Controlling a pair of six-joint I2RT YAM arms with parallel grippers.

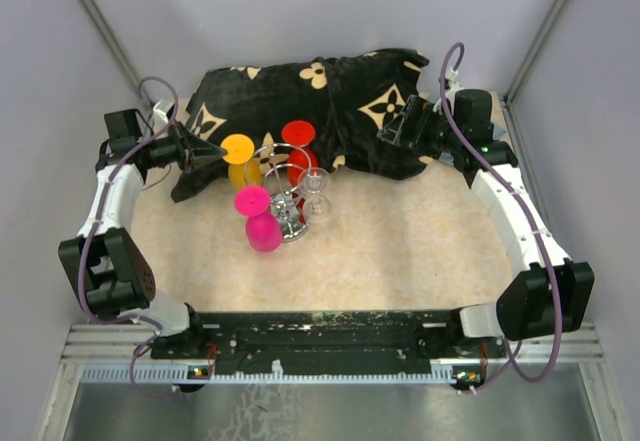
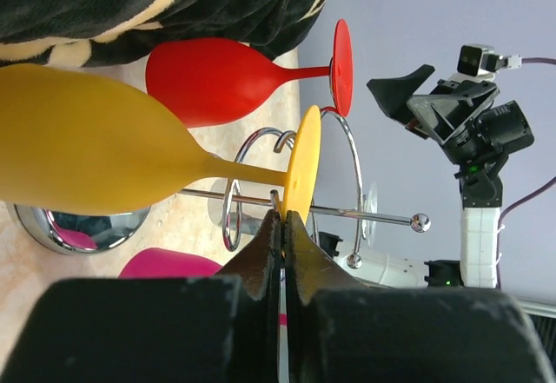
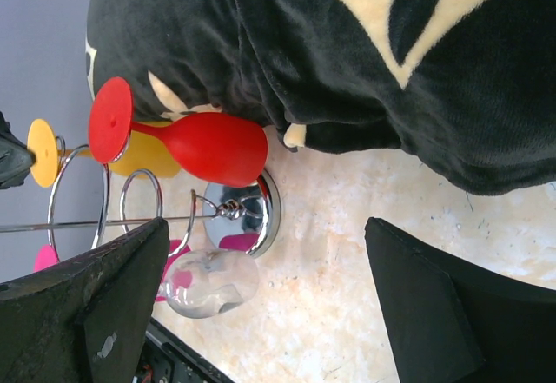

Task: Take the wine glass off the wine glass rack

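On the rack (image 1: 290,225) hang yellow glass (image 1: 238,149), red glass (image 1: 298,134), pink glass (image 1: 262,231), clear glass (image 1: 317,204).

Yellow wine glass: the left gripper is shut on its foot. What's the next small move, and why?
Probably ease the yellow wine glass slowly outward, away from the wine glass rack post. The left gripper is pinched shut on the foot's edge, the stem sits in a chrome loop, and the red glass hangs close beside it, so a short, straight pull seems safest.
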